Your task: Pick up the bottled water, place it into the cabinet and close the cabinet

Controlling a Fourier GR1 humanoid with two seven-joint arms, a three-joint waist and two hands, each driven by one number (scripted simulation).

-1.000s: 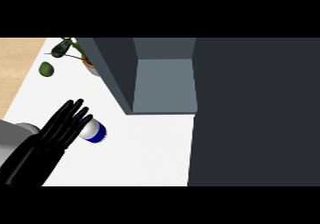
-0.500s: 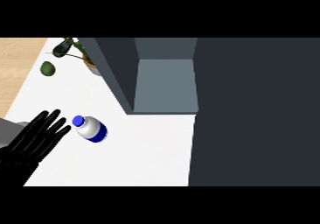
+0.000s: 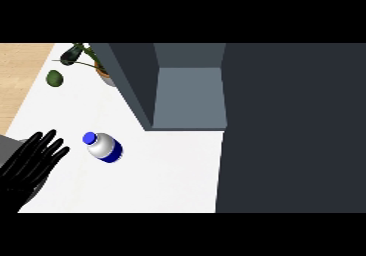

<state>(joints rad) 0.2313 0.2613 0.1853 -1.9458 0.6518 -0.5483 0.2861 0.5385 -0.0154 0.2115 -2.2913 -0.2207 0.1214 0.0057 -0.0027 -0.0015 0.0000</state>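
One robot hand (image 3: 29,162) shows at the lower left of the head view, coming in from the left edge. It is the left one, black, with its fingers (image 3: 51,142) straight and spread like a fan, pointing up and to the right. It holds nothing and touches nothing that can be seen. Its wrist and forearm (image 3: 3,144) are cut off by the picture's edge. The right robot hand does not show at all.

The water bottle (image 3: 103,147) stands on the white bench (image 3: 164,175), just to the right of the spread fingertips and apart from them. It is white with a blue cap and a blue band low on its body, and seen from above it leans toward the upper left.

Above and to the right of the bottle stands the open cabinet (image 3: 187,97), its grey inside visible. A large dark door panel (image 3: 297,127) fills the right side of the view and hides the bench behind it. At the upper left a potted plant (image 3: 86,60) stands beside the cabinet's corner, partly cut off, with one loose green object (image 3: 54,77) nearby.
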